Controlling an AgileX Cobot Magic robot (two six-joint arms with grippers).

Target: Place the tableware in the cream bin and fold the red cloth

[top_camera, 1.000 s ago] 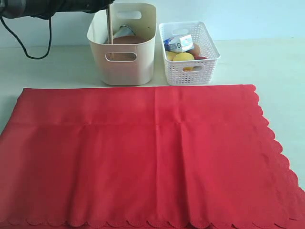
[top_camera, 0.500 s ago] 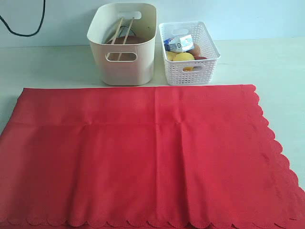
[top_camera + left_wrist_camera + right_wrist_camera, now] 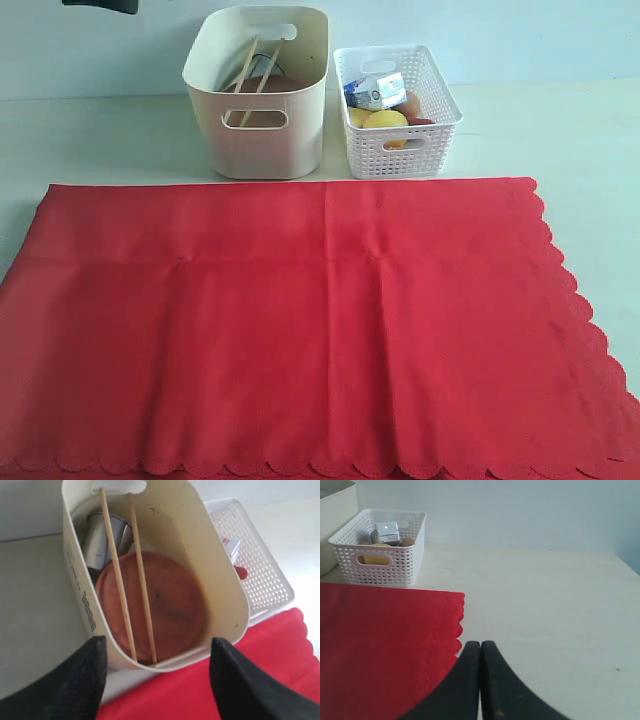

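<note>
Exterior view: shows the cloth (image 3: 300,330) spread flat and unfolded across the near table (image 3: 100,130), far edge just short of the bin (image 3: 258,145) and the basket (image 3: 398,150) beside it. Catches the chopsticks (image 3: 247,72) leaning inside the bin over the plate (image 3: 282,84), with nothing else left out on cloth or table. Gives only a dark scrap of arm (image 3: 100,5) at the top edge.

Left wrist view: looks down into the bin past the left gripper (image 3: 157,647), spread wide, holding nothing, hanging above the bin's near side. Picks out the cup (image 3: 107,535) behind the plate, and the chopstick tips propped up by the far handle cutout.

Right wrist view: finds the right gripper (image 3: 480,647) pressed shut and empty, well above bare table just off the cloth's scalloped corner.

Puts the clearing as done, to judge by these views, and the folding as not yet begun. Likely trouble from here: a shut right gripper sliding over the thin fabric instead of pinching it, unless opened first; a lifted far edge dragging against bin or basket and tipping the chopsticks out; uneven pulls from the two sides leaving a skewed fold
</note>
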